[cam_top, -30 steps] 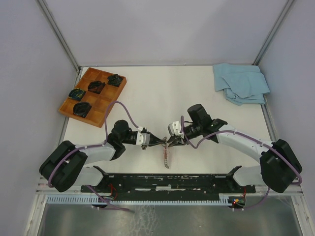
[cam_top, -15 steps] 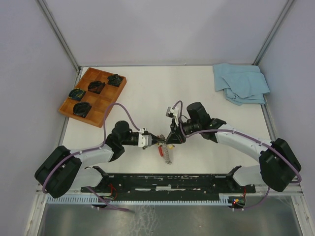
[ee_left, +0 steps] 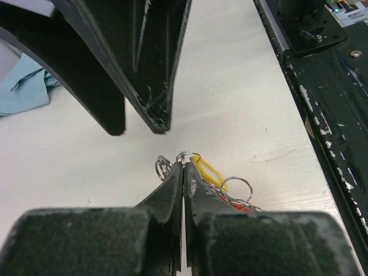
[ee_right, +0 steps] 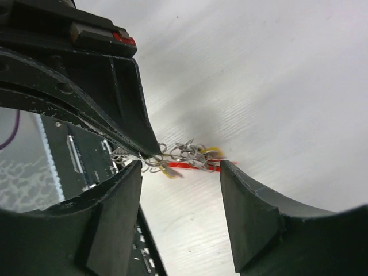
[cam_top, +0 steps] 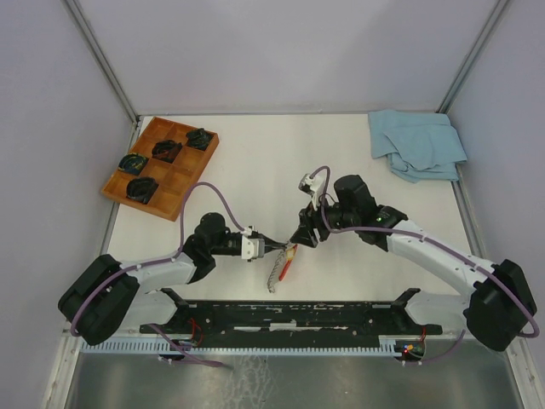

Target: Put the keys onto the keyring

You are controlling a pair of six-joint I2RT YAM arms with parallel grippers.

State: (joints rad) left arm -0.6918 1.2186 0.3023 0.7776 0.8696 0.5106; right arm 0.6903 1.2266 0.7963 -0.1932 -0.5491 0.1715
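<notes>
My left gripper [ee_left: 184, 164] is shut on a small metal ring of the keyring [ee_left: 184, 156], well above the table. Behind its fingers bunch more rings, a yellow-headed key [ee_left: 208, 171] and a bit of red strap [ee_left: 244, 207]. In the top view the left gripper [cam_top: 277, 248] holds the bunch, with the red strap [cam_top: 287, 264] and beaded chain [cam_top: 273, 279] trailing toward the near edge. My right gripper [cam_top: 302, 236] is open, just right of the bunch. In the right wrist view its jaws [ee_right: 181, 165] stand wide apart with the keyring [ee_right: 187, 154] beyond them, untouched. Silver keys are too tangled to pick out.
A wooden tray [cam_top: 174, 198] with several black coiled items sits at the far left. A blue cloth [cam_top: 417, 143] lies at the far right corner. The black mounting rail [cam_top: 298, 315] runs along the near edge, close to the chain's end.
The right gripper has opened and let go of the bunch, backing slightly toward the far side. The strap and chain have swung left and down. The left gripper stays shut on the ring.
</notes>
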